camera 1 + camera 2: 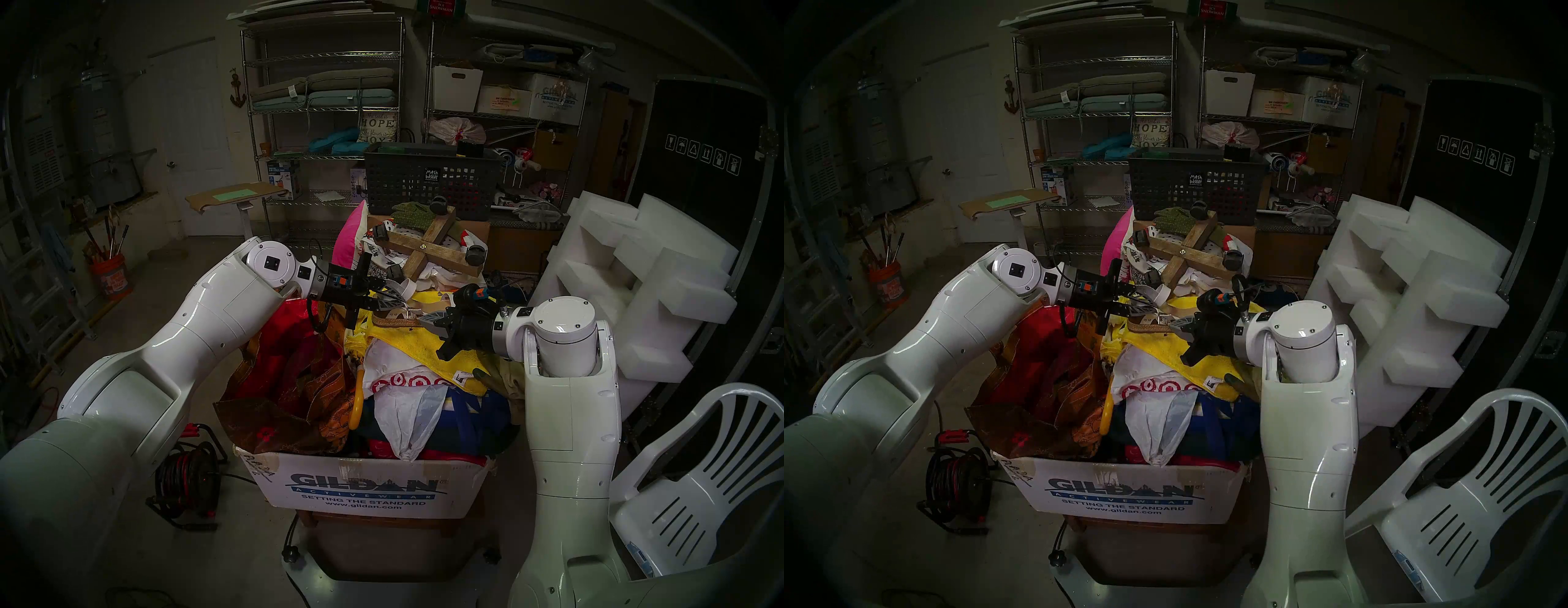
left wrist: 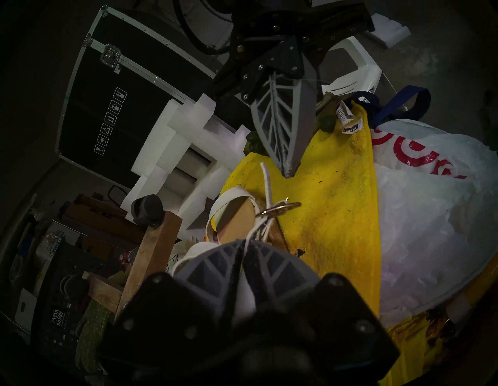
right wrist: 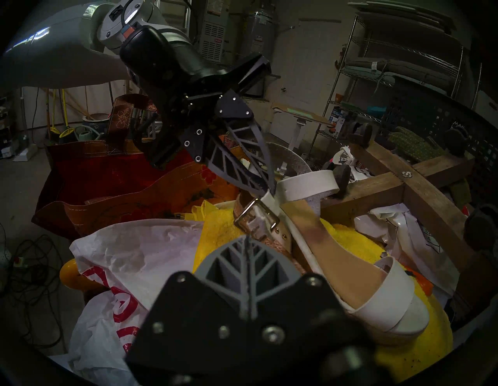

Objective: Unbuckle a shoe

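Cream-white strappy sandal point(image 3: 358, 272) with jute sole lying on yellow terry towel point(image 3: 221, 229), hemmed in by wooden caster cross point(image 3: 420, 194) and white plastic bag point(image 3: 140, 248); left pincer point(image 3: 265, 186) pinching its ankle strap point(image 3: 269, 200) beside metal buckle point(image 3: 256, 218); right pincer point(image 3: 246, 240) pressed together, empty

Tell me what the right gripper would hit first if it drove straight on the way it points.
Most likely the shoe's metal buckle, just beyond the shut right gripper; depth is hard to judge, so it may graze the yellow towel first.

Cream-white jute-soled sandal point(image 3: 350, 283) lies on yellow towel, ankle strap through buckle point(image 3: 256, 218).
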